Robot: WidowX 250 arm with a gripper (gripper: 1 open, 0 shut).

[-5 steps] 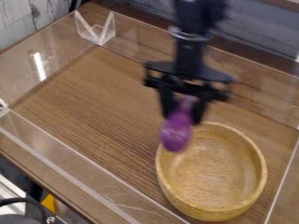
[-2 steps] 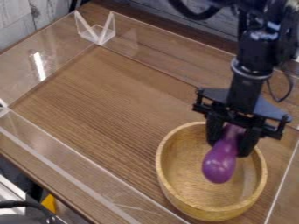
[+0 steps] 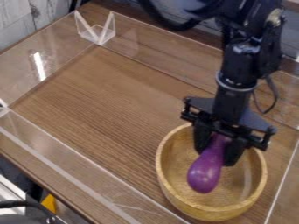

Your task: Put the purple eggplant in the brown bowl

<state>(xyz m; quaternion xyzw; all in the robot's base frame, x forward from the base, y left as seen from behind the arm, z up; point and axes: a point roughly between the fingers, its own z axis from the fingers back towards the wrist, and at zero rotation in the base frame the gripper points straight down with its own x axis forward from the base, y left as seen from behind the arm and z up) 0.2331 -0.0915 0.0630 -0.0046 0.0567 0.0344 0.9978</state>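
The purple eggplant [image 3: 207, 169] hangs stem-up inside the rim of the brown bowl [image 3: 176, 188], its rounded end low over the bowl's floor; whether it touches the wood I cannot tell. My black gripper [image 3: 222, 140] points straight down above the bowl's middle and is shut on the eggplant's upper end, one finger on each side of it. The large wooden bowl sits at the lower right of the wooden tabletop.
A clear plastic wall [image 3: 59, 206] fences the wooden tabletop [image 3: 105, 96] along its near and left sides. A small clear stand [image 3: 96, 29] sits at the far left corner. The arm [image 3: 247, 44] rises at the upper right.
The gripper carried the eggplant from left of the bowl to over it, then sank, so the eggplant now hangs down inside the bowl. The grip stayed shut.
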